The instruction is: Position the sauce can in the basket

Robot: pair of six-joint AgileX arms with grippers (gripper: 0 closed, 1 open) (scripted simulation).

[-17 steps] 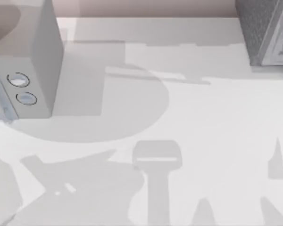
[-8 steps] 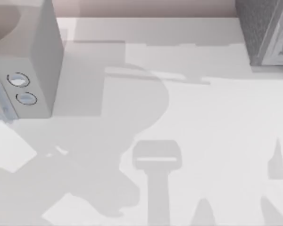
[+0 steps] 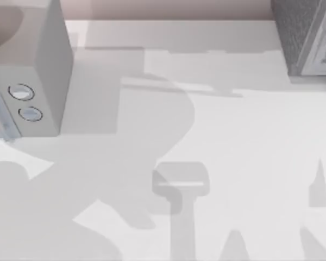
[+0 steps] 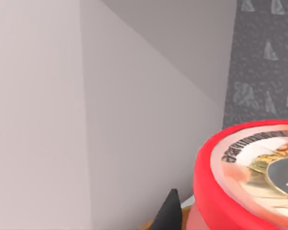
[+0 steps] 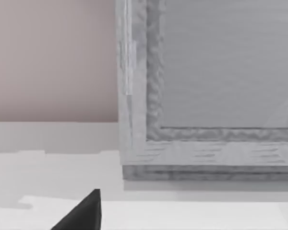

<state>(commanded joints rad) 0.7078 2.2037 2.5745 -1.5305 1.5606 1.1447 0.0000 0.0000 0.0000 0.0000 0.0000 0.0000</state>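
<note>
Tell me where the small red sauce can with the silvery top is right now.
The small red sauce can sits close under the left wrist camera, beside a dark fingertip, with a pale grey box wall alongside.

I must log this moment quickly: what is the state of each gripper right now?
Left gripper: cannot be told; one dark fingertip sits beside the sauce can.
Right gripper: cannot be told; one dark fingertip is above the white table.

Sauce can (image 4: pixel 249 182), red rim, silvery pull-tab lid with printed ring, close before the left wrist camera
</note>
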